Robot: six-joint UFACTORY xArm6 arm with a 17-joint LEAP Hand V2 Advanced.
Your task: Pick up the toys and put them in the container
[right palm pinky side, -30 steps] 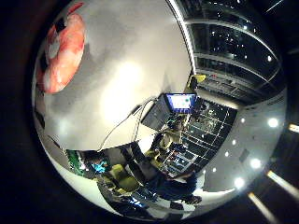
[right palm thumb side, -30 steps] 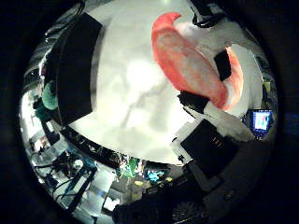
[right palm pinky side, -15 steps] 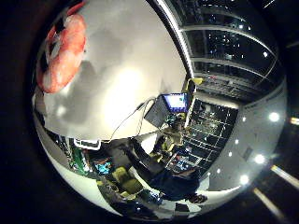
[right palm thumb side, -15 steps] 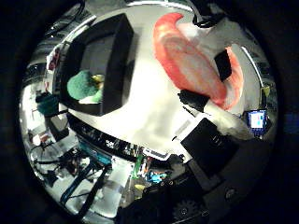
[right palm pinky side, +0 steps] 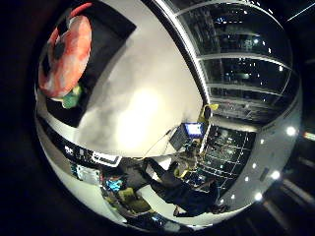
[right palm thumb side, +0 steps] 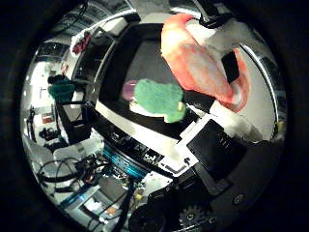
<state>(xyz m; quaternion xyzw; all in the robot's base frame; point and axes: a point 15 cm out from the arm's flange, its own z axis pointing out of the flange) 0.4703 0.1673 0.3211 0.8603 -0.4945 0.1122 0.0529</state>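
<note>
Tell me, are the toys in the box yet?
Partly. A green toy already lies in the black container, with something purple beside it. The hand holds a pink-orange toy over the container; it isn't dropped in yet. I can't see any toys waiting on the white table.

White table (right palm pinky side: 142,98) bearing black container (right palm thumb side: 120,67)

The pink toy (right palm thumb side: 193,67) covers part of the black bin (right palm thumb side: 145,58), and the hand's (right palm thumb side: 227,140) white and black parts cover one end of the toy. A small purple thing (right palm thumb side: 128,89) peeks out from behind the green toy (right palm thumb side: 157,99) in the bin, too hidden to tell what it is. The bin's far corner is hidden behind the pink toy.
</note>
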